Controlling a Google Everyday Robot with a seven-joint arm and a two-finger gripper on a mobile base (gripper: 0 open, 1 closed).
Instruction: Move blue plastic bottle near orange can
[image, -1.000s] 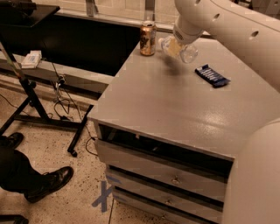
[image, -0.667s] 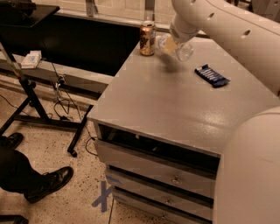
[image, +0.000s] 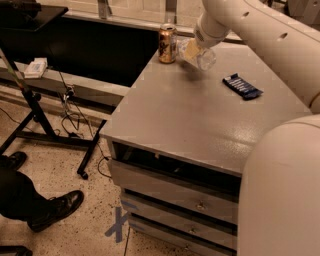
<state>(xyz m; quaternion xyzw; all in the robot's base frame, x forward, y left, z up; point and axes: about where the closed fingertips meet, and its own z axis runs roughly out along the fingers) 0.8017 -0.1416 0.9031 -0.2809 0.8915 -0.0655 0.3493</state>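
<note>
My gripper is up at the far edge of the grey flat-topped table, close to its far left corner. It is opening around the clear pale-blue plastic bottle. The bottle sits tilted in my grasp, just off the tabletop, with its shadow smeared on the surface below.

Right beside it, to the left, stands the small copper-orange metal can. It is upright, silver rim on top, close to the left edge. Bottle and can are near each other, and I can't tell if they touch.

My big cream-coloured arm sweeps in from the right, over the far right corner. Below it lies the flat dark blue snack wrapper, toward the right edge and well apart from the can.

Under the near edge, grey metal drawers. On the floor to the left are a black shoe and a blue tape cross.
</note>
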